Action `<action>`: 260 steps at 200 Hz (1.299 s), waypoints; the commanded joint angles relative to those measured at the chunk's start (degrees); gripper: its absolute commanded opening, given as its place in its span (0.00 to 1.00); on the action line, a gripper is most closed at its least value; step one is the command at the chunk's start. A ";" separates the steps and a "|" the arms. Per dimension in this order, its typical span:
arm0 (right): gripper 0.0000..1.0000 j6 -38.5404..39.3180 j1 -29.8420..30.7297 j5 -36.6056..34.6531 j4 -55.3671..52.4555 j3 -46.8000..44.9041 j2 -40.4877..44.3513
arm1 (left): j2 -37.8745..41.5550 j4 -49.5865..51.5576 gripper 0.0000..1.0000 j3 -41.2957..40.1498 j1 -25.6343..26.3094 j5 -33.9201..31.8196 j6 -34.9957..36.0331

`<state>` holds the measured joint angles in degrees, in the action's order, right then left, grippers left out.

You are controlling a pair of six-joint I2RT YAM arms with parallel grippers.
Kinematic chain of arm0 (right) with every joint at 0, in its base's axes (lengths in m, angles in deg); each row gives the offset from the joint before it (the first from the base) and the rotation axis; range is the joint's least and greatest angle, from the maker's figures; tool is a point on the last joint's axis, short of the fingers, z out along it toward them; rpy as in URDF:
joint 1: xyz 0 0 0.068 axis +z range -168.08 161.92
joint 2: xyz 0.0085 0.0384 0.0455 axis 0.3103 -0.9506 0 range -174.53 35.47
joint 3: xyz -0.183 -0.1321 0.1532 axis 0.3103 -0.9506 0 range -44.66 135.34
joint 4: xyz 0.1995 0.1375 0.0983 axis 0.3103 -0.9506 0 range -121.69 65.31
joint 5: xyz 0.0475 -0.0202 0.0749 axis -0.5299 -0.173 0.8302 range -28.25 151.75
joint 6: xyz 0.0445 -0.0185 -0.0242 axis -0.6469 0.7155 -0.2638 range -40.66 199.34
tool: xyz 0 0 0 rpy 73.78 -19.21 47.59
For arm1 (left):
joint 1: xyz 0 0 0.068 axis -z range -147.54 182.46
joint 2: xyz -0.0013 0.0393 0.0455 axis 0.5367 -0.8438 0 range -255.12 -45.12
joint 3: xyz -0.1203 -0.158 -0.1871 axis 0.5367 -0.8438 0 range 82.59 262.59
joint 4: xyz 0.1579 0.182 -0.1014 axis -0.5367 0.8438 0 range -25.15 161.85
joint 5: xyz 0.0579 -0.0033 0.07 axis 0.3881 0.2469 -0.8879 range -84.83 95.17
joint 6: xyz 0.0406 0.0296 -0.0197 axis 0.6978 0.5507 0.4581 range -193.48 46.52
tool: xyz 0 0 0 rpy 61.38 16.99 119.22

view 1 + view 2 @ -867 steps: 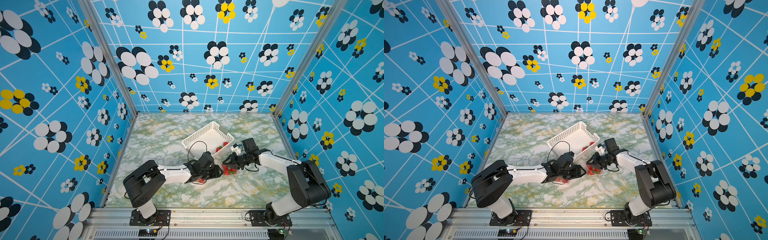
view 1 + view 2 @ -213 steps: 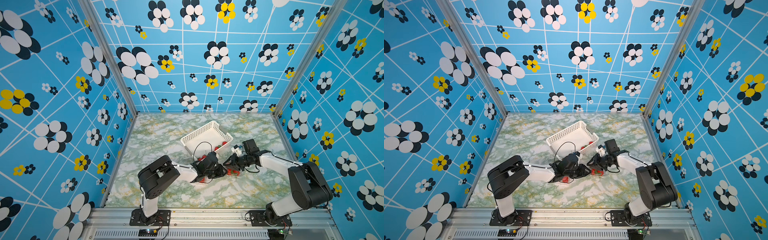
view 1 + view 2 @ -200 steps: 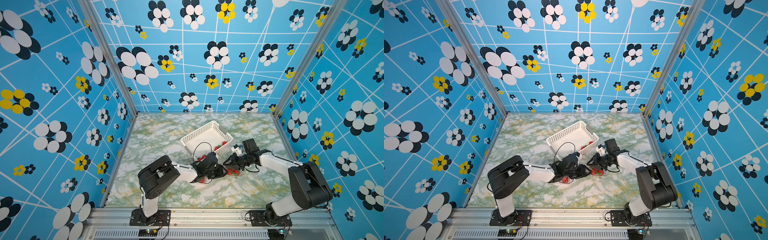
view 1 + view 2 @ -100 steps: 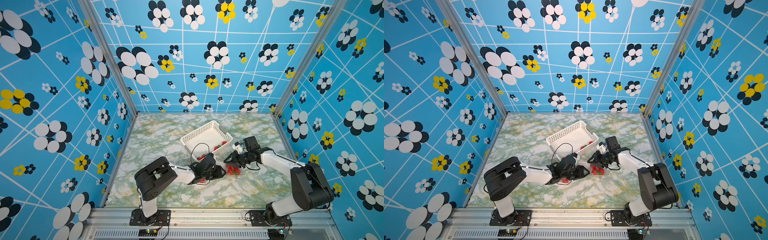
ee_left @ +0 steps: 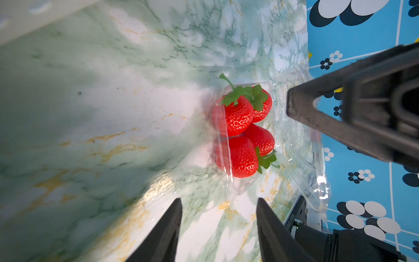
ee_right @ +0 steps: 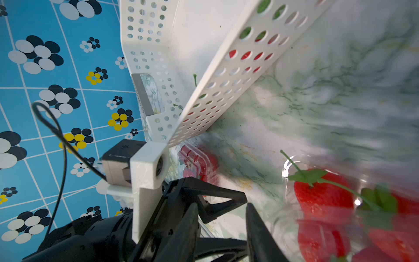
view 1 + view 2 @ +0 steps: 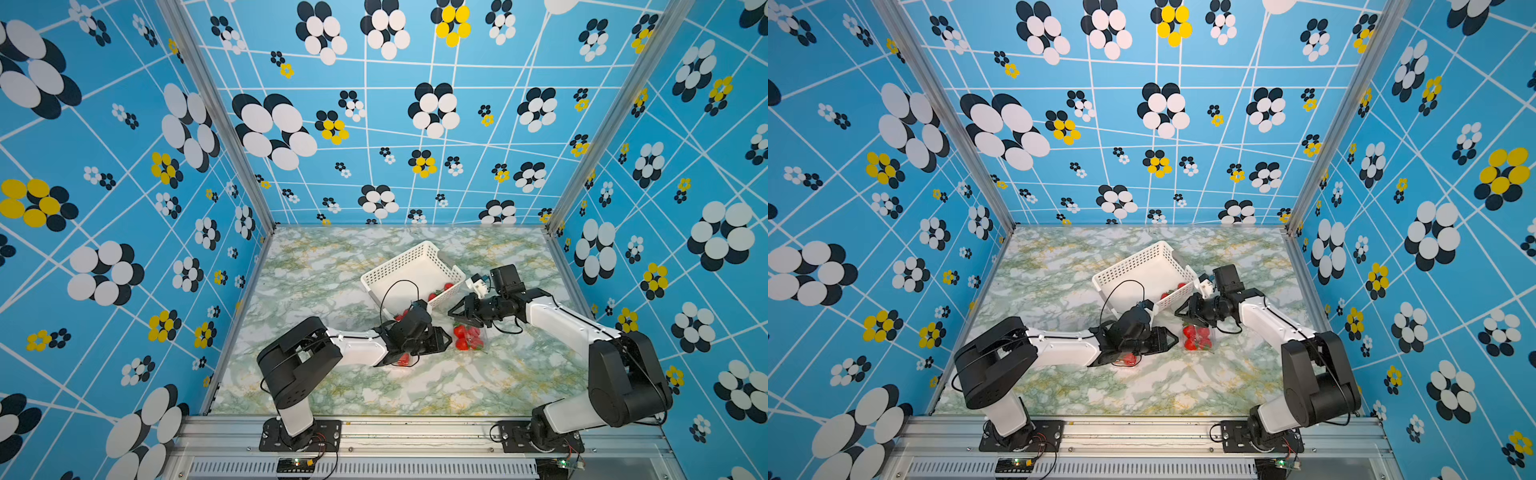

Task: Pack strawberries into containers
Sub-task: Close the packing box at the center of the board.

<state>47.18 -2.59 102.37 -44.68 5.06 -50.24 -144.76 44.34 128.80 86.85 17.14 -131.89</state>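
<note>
— Strawberries (image 7: 464,337): where are they?
— Four lie on their sides in a clear container (image 5: 237,186) on the marble table (image 7: 332,270), just off the white basket's (image 7: 405,264) near wall, caps pointing different ways.
— And the arms?
— Left gripper (image 5: 219,202) reaches low beside the container; right gripper (image 6: 221,205) hovers between it and the basket. Both jaws open, empty.
</note>
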 commanded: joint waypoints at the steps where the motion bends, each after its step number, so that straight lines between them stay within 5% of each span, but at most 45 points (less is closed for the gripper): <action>1: 0.36 -0.15 -0.70 0.42 1.70 -2.36 -1.29 | -0.51 0.73 0.54 1.80 -0.38 -0.11 1.87; 64: 0.36 -6.11 -2.21 4.82 17.30 -9.31 -1.91 | -1.17 0.91 0.54 3.24 -0.41 0.60 2.51; 260: 0.32 -9.15 -4.26 4.38 27.11 -15.21 -7.49 | -10.85 0.62 0.59 10.60 1.76 3.89 5.43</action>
<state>38.13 -6.51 107.33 -17.19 -8.58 -56.58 -154.15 45.57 137.83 88.01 20.20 -128.00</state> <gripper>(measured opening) 0.318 0.586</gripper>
